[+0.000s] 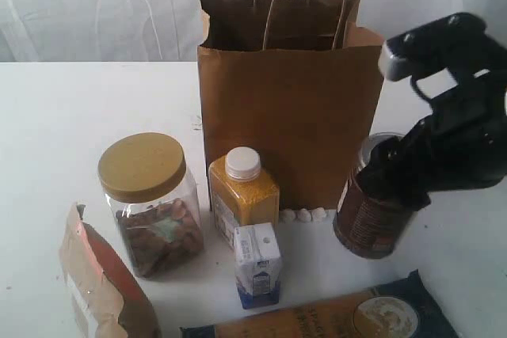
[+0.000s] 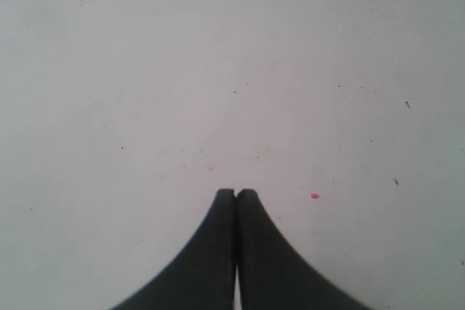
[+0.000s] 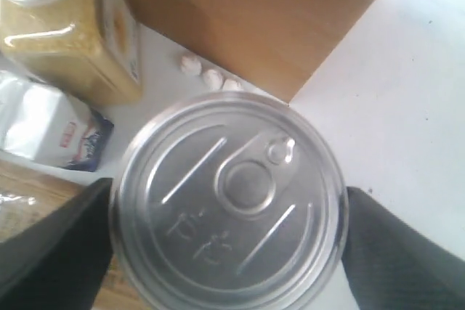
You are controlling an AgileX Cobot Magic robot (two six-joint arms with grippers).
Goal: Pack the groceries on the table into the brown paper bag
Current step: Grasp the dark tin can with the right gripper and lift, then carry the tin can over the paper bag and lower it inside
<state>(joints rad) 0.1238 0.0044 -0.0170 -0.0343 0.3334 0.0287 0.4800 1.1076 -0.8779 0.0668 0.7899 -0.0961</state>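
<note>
Right gripper (image 3: 229, 205) is closed around the dark can (image 1: 366, 223): in the right wrist view both black fingers (image 3: 51, 252) press against opposite sides of the rim, pull-tab lid facing the camera. In the exterior view the can sits at 4 o'clock from frame centre, just off the brown paper bag (image 1: 289, 108) at the bag's 5 o'clock corner, leaning slightly; can't tell if its base is still on the table (image 1: 71, 116). Bag is upright at 12 o'clock, mouth open, handles up. Left gripper (image 2: 236, 195): fingertips pressed together, nothing between them, over bare tabletop with only specks; it doesn't show in the exterior view. Yellow white-capped bottle (image 1: 242, 195) stands right at the bag's front face, at 7 o'clock of the bag. Small white-blue carton (image 1: 257, 263) is upright just at 6 o'clock of the bottle. Clear jar with tan lid (image 1: 150, 203) is at 9 o'clock of the bottle, close by. Orange-brown pouch (image 1: 99, 290) is at 8 o'clock, cut by the frame edge. Long dark-blue-and-tan packet (image 1: 333, 318) lies flat at 6 o'clock along the bottom edge. Small white pebble-like bits (image 1: 303, 214) sit at the bag's base between bottle and can
</note>
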